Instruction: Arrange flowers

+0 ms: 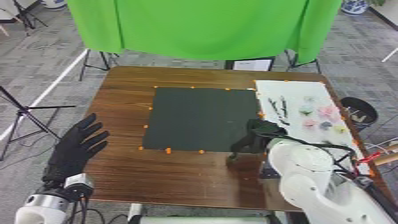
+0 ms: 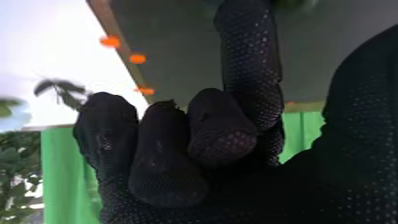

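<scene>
1. Fingers of the left hand [image 1: 69, 159] reach out straight and a little spread, well apart from the thumb, with nothing held; they lie beside the table's left edge.
2. Right hand [image 1: 259, 131]: over the near right part of the dark mat [image 1: 202, 120], several fingers bent in toward the palm, while another finger [image 2: 247, 55] runs out long and nearly straight. The thumb [image 2: 360, 115] stands wide of them. I see something green gripped between them.
3. Flowers: pale pink blooms [image 1: 327, 111] lie on the white sheet [image 1: 282, 89], to the right of the right hand's fingers and farther from the robot. A yellow bloom [image 1: 339, 129] lies nearer, also to the right of those fingers.
4. Dark leafy stems [image 1: 284, 106] lie on the same sheet, closer to the right fingers than the pink blooms are. The wrist view has dark leaves [image 2: 60, 91] just past the bent fingers, against the sheet.
5. Orange markers [image 1: 169, 150] line the mat's edges; its near left corner sits between the two hands' fingers. Beyond both hands' fingertips, past the wooden table [image 1: 178, 182], hangs a green cloth [image 1: 204, 25].
</scene>
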`<state>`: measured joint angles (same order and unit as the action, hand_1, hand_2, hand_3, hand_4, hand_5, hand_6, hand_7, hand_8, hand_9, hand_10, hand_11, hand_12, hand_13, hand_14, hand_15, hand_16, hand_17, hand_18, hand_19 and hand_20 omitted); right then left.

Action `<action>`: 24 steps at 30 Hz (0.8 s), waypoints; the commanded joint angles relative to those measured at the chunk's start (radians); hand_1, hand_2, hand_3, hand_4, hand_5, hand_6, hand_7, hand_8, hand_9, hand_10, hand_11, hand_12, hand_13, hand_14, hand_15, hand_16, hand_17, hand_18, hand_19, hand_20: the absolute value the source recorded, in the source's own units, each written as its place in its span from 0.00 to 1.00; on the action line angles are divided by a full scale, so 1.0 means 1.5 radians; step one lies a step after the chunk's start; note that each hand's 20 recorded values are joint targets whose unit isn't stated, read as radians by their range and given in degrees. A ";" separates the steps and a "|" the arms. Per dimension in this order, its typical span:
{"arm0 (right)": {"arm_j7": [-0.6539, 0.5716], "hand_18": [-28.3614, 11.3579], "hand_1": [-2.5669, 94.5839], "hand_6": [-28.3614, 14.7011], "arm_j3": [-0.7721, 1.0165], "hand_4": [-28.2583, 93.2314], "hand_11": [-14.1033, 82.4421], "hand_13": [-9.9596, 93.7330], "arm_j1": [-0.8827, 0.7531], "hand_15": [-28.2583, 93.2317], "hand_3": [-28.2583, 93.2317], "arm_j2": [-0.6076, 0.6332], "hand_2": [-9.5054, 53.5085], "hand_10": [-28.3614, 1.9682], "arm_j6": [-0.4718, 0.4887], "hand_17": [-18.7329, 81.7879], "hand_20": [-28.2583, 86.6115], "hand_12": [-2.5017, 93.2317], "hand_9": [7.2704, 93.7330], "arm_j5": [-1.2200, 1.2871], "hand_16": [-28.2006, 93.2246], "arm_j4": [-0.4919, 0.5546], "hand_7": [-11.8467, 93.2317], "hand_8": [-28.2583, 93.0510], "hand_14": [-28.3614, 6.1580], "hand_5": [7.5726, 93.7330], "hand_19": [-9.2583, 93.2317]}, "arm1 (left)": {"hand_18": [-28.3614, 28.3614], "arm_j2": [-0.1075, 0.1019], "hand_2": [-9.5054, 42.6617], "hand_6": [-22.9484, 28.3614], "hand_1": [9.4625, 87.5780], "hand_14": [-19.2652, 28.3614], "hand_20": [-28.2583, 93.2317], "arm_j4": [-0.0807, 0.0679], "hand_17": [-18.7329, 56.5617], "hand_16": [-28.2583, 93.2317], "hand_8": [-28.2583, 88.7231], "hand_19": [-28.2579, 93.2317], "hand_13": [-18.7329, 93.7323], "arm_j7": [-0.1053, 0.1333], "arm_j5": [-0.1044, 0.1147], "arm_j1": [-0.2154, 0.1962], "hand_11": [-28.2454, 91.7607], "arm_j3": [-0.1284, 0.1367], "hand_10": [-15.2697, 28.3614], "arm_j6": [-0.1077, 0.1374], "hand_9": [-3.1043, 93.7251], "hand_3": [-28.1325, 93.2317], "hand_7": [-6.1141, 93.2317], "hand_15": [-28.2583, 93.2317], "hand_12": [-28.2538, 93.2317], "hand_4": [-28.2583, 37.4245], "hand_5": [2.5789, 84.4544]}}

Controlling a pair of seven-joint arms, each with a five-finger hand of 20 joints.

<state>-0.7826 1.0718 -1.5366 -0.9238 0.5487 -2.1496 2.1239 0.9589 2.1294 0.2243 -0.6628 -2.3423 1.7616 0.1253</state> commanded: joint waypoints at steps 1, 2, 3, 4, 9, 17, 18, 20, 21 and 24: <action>-0.007 0.10 0.14 0.70 -0.023 0.00 0.77 0.92 0.000 0.92 0.72 -0.017 0.07 0.61 0.033 0.73 0.89 0.53 0.98 0.007 0.55 -0.002 0.44 0.19 0.50 0.99 1.00 | 0.90 -0.004 0.07 0.51 0.20 0.74 0.30 -0.004 0.13 0.23 0.14 0.57 0.34 -0.010 -0.003 -0.003 0.42 -0.001 0.62 -0.008 0.27 0.80 0.28 0.50 0.38 0.00 0.29; -0.008 0.10 0.14 0.69 -0.030 0.00 0.77 0.92 0.003 0.92 0.72 -0.019 0.08 0.61 0.035 0.73 0.89 0.53 0.98 0.004 0.56 -0.006 0.44 0.19 0.50 0.99 1.00 | 0.90 -0.004 0.07 0.51 0.20 0.74 0.30 -0.004 0.13 0.23 0.14 0.57 0.34 -0.010 -0.003 -0.002 0.42 -0.002 0.62 -0.007 0.27 0.81 0.28 0.50 0.38 0.00 0.29; -0.009 0.10 0.14 0.69 -0.034 0.00 0.77 0.92 0.005 0.92 0.71 -0.023 0.08 0.62 0.038 0.73 0.89 0.53 0.98 0.001 0.56 -0.012 0.44 0.19 0.50 0.99 1.00 | 0.90 -0.005 0.07 0.51 0.20 0.74 0.30 -0.005 0.13 0.23 0.14 0.57 0.34 -0.012 -0.003 -0.001 0.41 -0.004 0.62 -0.008 0.27 0.81 0.28 0.50 0.38 0.00 0.29; -0.012 0.10 0.13 0.69 -0.037 0.00 0.77 0.92 0.006 0.92 0.71 -0.026 0.09 0.62 0.044 0.73 0.89 0.53 0.98 0.001 0.56 -0.016 0.43 0.19 0.51 0.99 1.00 | 0.90 -0.006 0.07 0.51 0.20 0.74 0.30 -0.005 0.13 0.23 0.14 0.57 0.34 -0.013 -0.004 0.001 0.41 -0.005 0.62 -0.009 0.27 0.80 0.28 0.50 0.38 0.00 0.29; -0.014 0.09 0.12 0.68 -0.058 0.00 0.77 0.92 0.012 0.92 0.73 -0.033 0.08 0.62 0.041 0.73 0.89 0.53 0.98 -0.016 0.56 -0.034 0.43 0.19 0.51 0.99 1.00 | 0.90 -0.008 0.07 0.51 0.20 0.74 0.30 -0.005 0.13 0.23 0.15 0.57 0.34 -0.014 -0.004 0.001 0.41 -0.003 0.62 -0.010 0.27 0.80 0.28 0.49 0.38 0.00 0.29; -0.025 0.11 0.17 0.69 -0.108 0.00 0.76 0.92 0.032 0.91 0.77 -0.055 0.04 0.64 0.055 0.74 0.88 0.52 0.99 -0.051 0.56 -0.058 0.43 0.19 0.53 0.99 1.00 | 0.90 -0.008 0.07 0.51 0.20 0.74 0.30 -0.006 0.13 0.24 0.15 0.57 0.34 -0.017 -0.005 0.005 0.40 -0.005 0.62 -0.011 0.27 0.80 0.27 0.49 0.38 0.00 0.29; -0.022 0.11 0.17 0.69 -0.114 0.00 0.76 0.92 0.032 0.91 0.79 -0.058 0.03 0.64 0.058 0.74 0.88 0.51 1.00 -0.061 0.55 -0.062 0.43 0.19 0.53 0.99 1.00 | 0.90 -0.008 0.07 0.51 0.20 0.74 0.30 -0.007 0.13 0.24 0.15 0.57 0.34 -0.018 -0.005 0.006 0.40 -0.007 0.62 -0.011 0.27 0.80 0.27 0.49 0.38 0.00 0.29; -0.021 0.11 0.21 0.70 -0.123 0.00 0.76 0.93 0.033 0.91 0.84 -0.065 0.00 0.65 0.066 0.74 0.88 0.52 1.00 -0.071 0.56 -0.070 0.43 0.19 0.54 0.99 1.00 | 0.90 -0.008 0.07 0.51 0.20 0.74 0.30 -0.009 0.13 0.24 0.15 0.56 0.34 -0.020 -0.005 0.009 0.40 -0.009 0.62 -0.013 0.27 0.80 0.27 0.49 0.38 0.01 0.29; -0.022 0.12 0.24 0.71 -0.126 0.00 0.76 0.93 0.032 0.91 0.85 -0.068 0.00 0.65 0.067 0.74 0.88 0.52 1.00 -0.073 0.56 -0.074 0.43 0.19 0.55 0.99 1.00 | 0.90 -0.008 0.07 0.51 0.20 0.74 0.30 -0.008 0.13 0.24 0.15 0.56 0.34 -0.020 -0.005 0.008 0.40 -0.009 0.62 -0.013 0.27 0.80 0.27 0.49 0.38 0.01 0.29; -0.008 0.13 0.30 0.72 -0.132 0.00 0.76 0.93 0.023 0.91 0.88 -0.070 0.00 0.67 0.057 0.75 0.88 0.53 0.99 -0.095 0.56 -0.082 0.41 0.18 0.57 0.97 1.00 | 0.90 -0.006 0.07 0.51 0.20 0.74 0.31 -0.008 0.13 0.24 0.15 0.56 0.34 -0.020 -0.004 0.007 0.40 -0.010 0.62 -0.012 0.27 0.80 0.27 0.48 0.39 0.01 0.29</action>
<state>-0.8112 0.9095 -1.4676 -1.0040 0.6185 -2.2502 2.0454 0.9477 2.1205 0.2069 -0.6657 -2.3282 1.7525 0.1178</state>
